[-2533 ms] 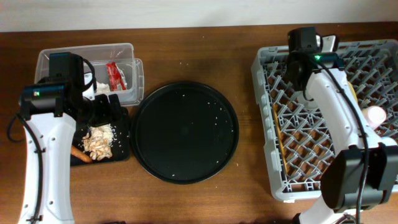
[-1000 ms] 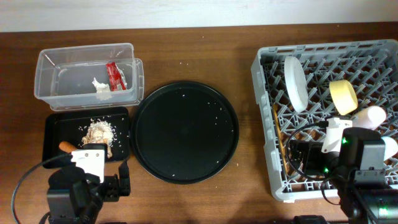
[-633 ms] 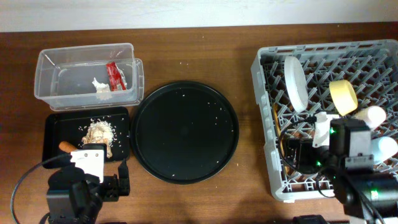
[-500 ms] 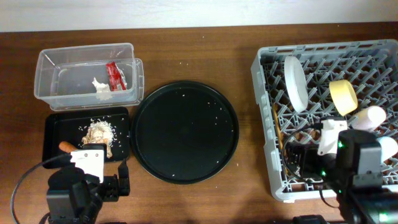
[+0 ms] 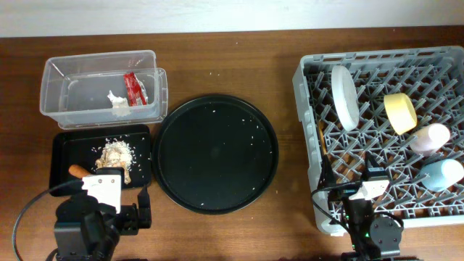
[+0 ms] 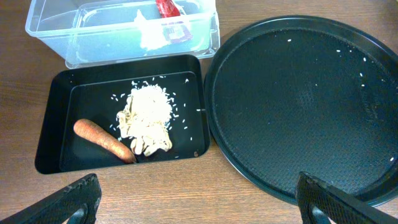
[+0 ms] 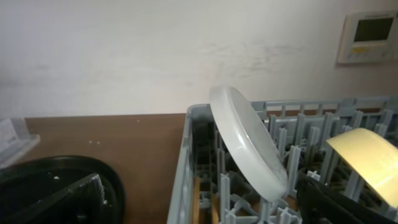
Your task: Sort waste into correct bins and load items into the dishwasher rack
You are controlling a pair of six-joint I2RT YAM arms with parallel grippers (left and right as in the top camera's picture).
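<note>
The clear tub at the back left holds the red wrapper and white tissue. In front of it, the shallow black tray holds the carrot and beige scraps. At the right, the grey rack carries the white plate on edge, yellow bowl, pink cup, blue cup and chopsticks. My left gripper is open over bare wood before the black tray. My right gripper is open at the rack's front left corner, holding nothing.
A large round black tray speckled with rice grains lies mid-table between the bins and the rack. Both arms sit low at the table's front edge, the left arm and the right arm. A wall panel hangs behind.
My right arm has drawn back out of the rack toward the table's front edge, uncovering the pink and blue cups. My left arm has stayed still over the last second.
</note>
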